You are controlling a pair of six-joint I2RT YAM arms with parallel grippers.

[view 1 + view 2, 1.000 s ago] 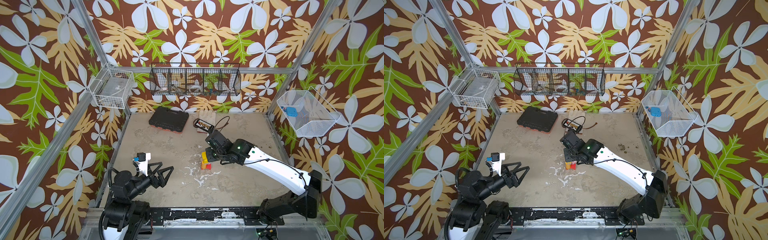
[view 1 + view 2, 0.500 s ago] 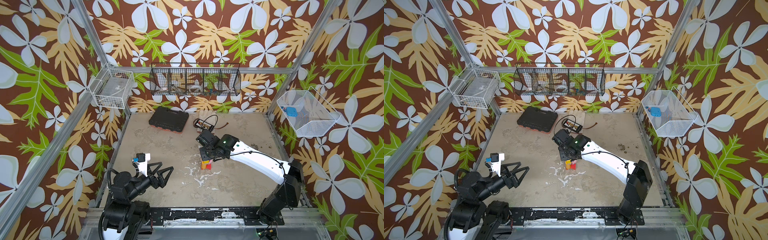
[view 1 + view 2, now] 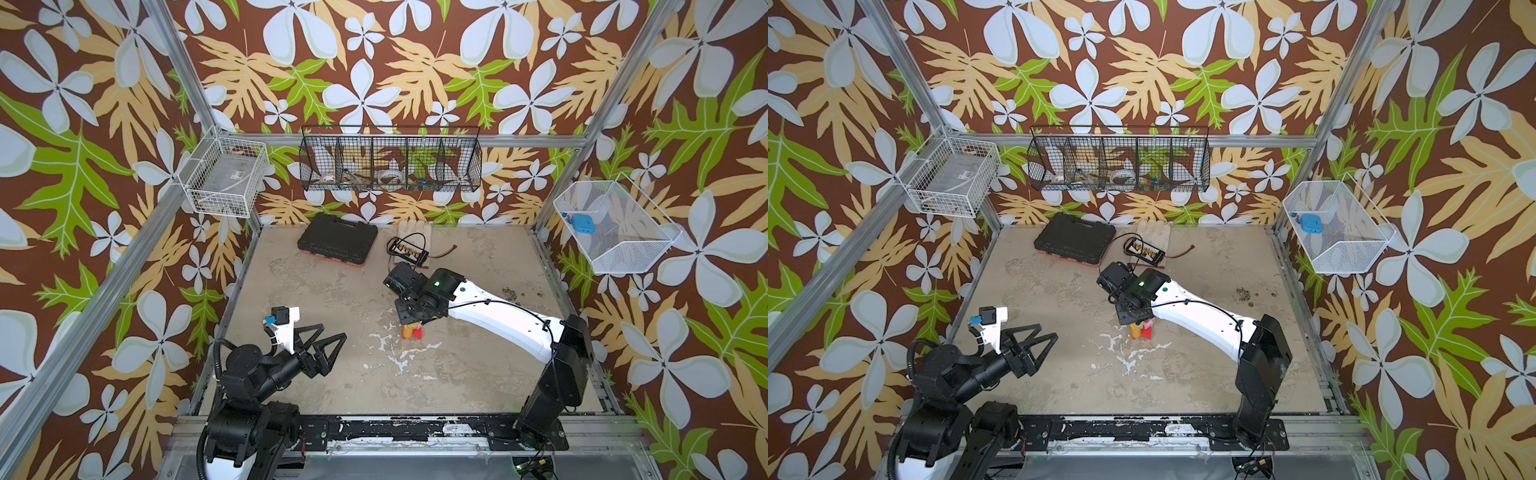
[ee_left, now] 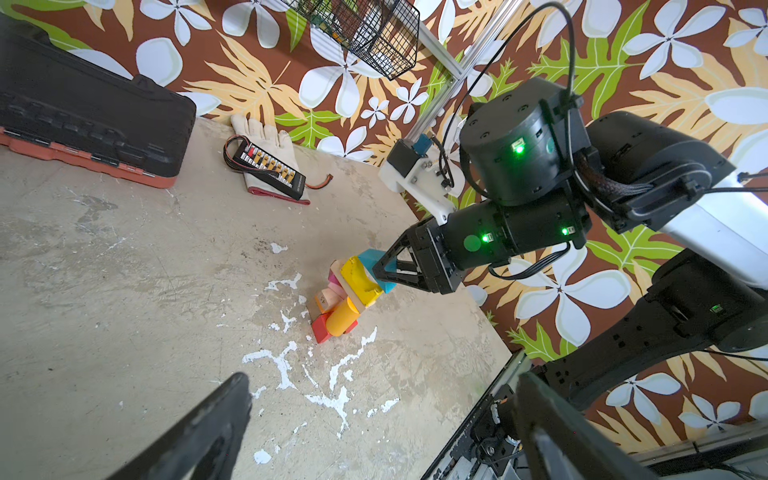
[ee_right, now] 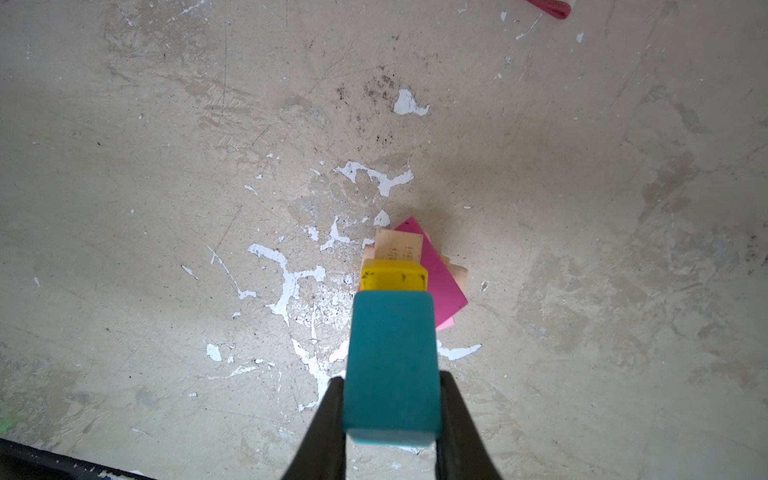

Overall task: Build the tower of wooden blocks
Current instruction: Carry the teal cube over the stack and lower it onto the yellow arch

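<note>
A narrow tower [image 4: 343,297] of coloured wood blocks stands on the desk [image 3: 324,282] directly under the right jaws. Those jaws are closed on the teal block [image 5: 390,365] at its top. The 2 black fingers [image 5: 322,424] press its 2 long sides near one end, with a gap only as wide as the block. The likely failure is a topple, because the stack looks uneven. Seen from above, a magenta block [image 5: 440,278] sits skewed and wood pieces [image 5: 399,247] poke out. An orange cylinder [image 4: 343,318] stands upright at the base beside a red block [image 4: 322,328]. The teal block seems off-centre over the yellow block [image 5: 394,277], reaching back toward the jaws, so opening them may let it tip. Any sideways drag on pulling away could take the upper layers over. Whether it rests fully on the yellow block cannot be told. The left jaws are wide open and empty, well apart from the tower.
</note>
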